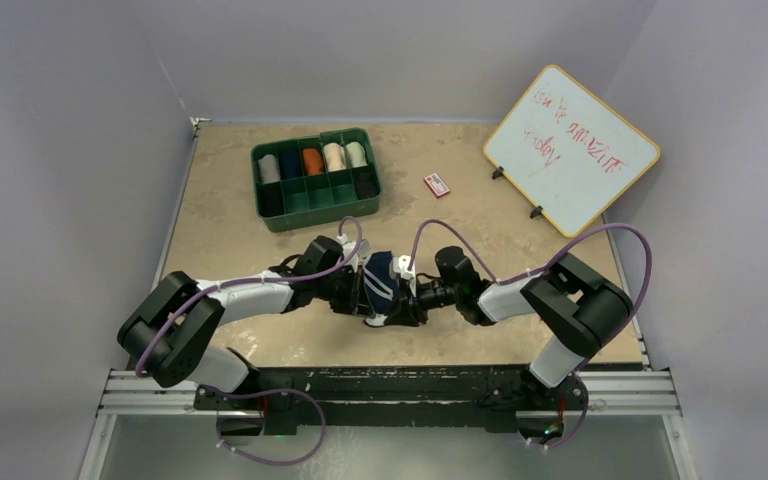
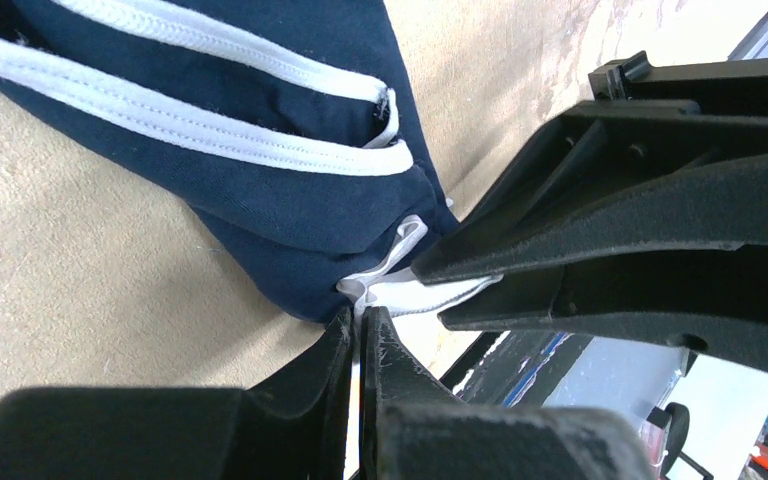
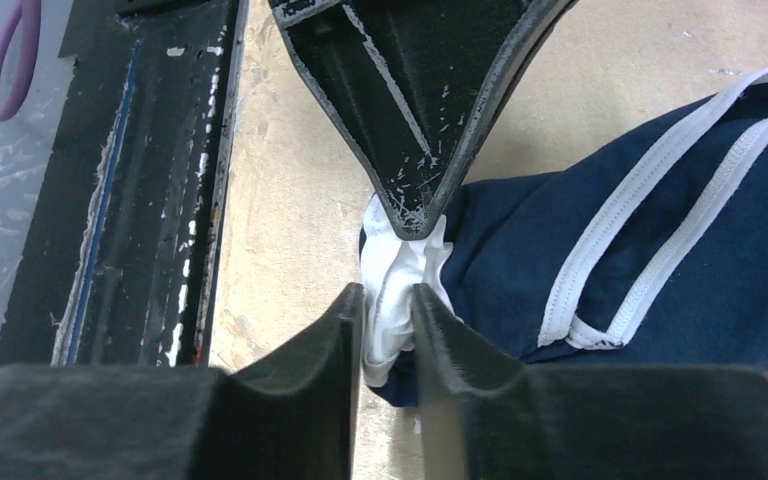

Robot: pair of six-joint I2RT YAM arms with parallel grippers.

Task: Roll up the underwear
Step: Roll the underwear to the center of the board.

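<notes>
Navy cloth with white edging, the briefs [image 1: 380, 272] lie mid-table between the left gripper [image 1: 363, 300] and right gripper [image 1: 403, 303]; they look soft, light and floppy, best taken at a hem corner; a green tray [image 1: 322, 217] of rolled garments, a red-and-white card [image 1: 437, 185] and a whiteboard [image 1: 572, 150] sit well apart, so only the grippers crowd each other; the left wrist view shows its fingers [image 2: 335, 350] fully closed, white hem apparently pinched at their tips; the right wrist view shows its fingers [image 3: 335, 335] narrowly parted, white fold filling the gap, seemingly gripped.
</notes>
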